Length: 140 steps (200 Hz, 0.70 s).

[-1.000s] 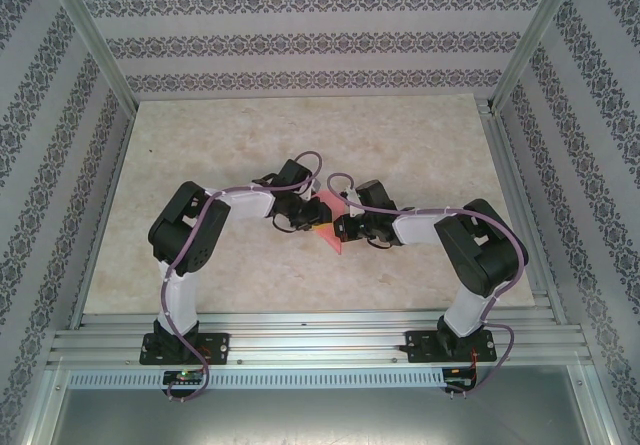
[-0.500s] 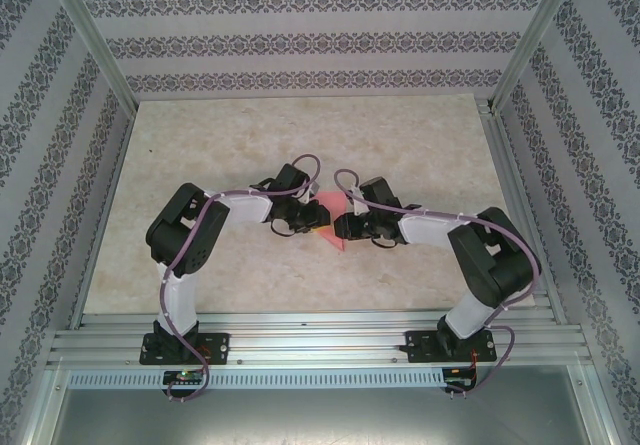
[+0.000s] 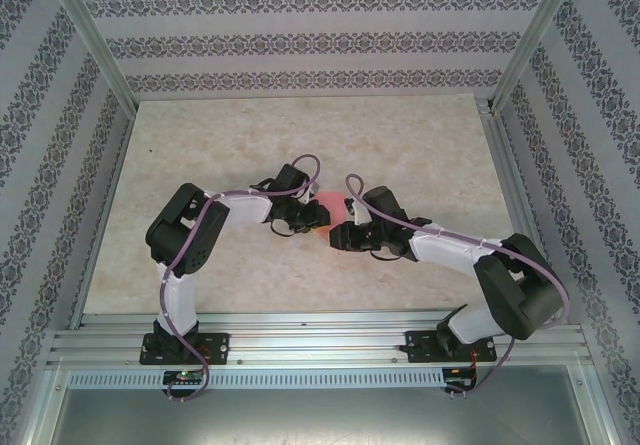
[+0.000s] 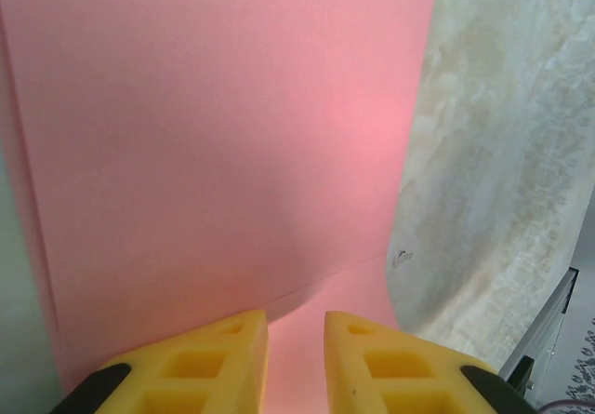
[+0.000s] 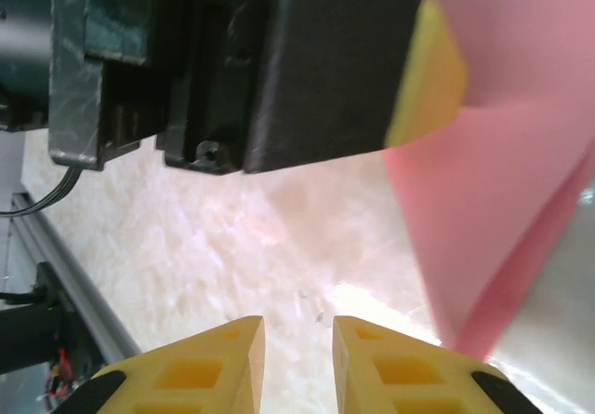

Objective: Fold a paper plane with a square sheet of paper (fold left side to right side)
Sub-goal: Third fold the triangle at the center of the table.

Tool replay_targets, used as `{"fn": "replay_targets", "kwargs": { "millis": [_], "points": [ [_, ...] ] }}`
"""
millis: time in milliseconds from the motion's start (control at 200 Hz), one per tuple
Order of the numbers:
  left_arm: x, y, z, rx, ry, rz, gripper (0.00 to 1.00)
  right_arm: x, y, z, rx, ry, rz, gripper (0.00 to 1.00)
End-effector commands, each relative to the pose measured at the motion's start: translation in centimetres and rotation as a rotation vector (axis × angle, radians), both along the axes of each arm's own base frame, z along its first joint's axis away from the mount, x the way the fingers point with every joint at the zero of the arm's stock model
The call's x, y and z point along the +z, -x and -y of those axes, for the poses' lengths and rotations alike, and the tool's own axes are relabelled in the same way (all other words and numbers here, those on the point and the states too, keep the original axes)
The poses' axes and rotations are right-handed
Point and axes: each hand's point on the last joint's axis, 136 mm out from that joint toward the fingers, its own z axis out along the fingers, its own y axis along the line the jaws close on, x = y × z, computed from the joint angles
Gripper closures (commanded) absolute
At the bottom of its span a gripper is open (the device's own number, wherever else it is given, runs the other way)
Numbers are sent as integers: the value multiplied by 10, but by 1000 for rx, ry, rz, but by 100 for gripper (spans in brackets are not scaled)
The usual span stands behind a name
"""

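Salmon-pink square sheet of thin paper (image 3: 323,209) sits mid-table on the pale marbled tabletop (image 3: 400,145), about centred left to right. From above only a small pink patch of it shows.

Left wrist view: the sheet (image 4: 232,135) is plain and unmarked. Its right edge runs straight against the marble, and a faint slanted crease crosses it near the bottom.

Right wrist view: the sheet (image 5: 502,200) is not flat. Two pink faces meet along a ridge and taper down to a corner close to the tabletop. Can't tell if that corner touches the surface.
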Motion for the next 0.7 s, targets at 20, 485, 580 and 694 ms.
{"fn": "replay_targets", "kwargs": {
  "millis": [20, 485, 580, 694],
  "points": [
    [-42, 28, -16, 2, -130, -106, 75, -4, 0, -8, 3, -35, -25, 75],
    [-44, 28, -16, -7, -138, -107, 75, -44, 2, 6, -18, 97, -107, 75],
    [-44, 29, -16, -8, -138, -107, 75, -47, 3, 8, -26, 105, -123, 75],
    [-44, 28, -16, -8, -140, -108, 75, -56, 4, 14, -47, 121, -156, 75]
  ]
}}
